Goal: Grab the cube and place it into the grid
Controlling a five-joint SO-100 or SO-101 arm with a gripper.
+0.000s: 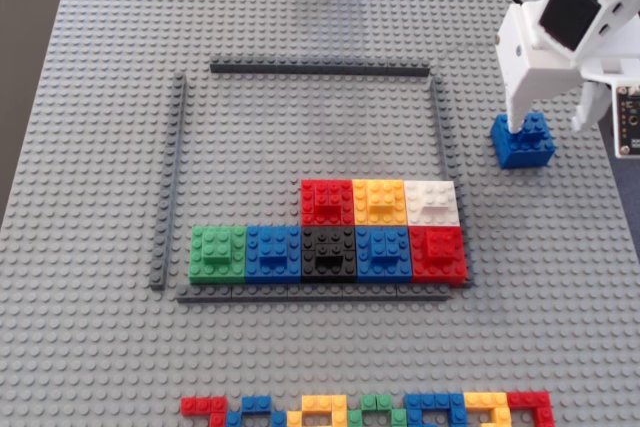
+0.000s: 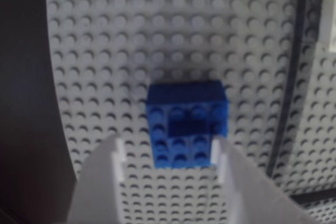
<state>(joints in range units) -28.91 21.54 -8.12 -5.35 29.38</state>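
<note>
fingers (image 2: pixel 170 156) are spread wide either side of the blue cube (image 1: pixel 523 140), which sits outside the grid (image 1: pixel 437 127), lined up for a grab

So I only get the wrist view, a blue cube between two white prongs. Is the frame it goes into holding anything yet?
Observer: Yes. The fixed view shows eight blocks inside the grid: five in the near row and three behind.
Operator: And where's my cube compared to that?
Observer: The cube sits outside the grid, right of its right-hand strip.
Operator: Any room left?
Observer: Yes, the whole far half of the grid is bare.
</note>
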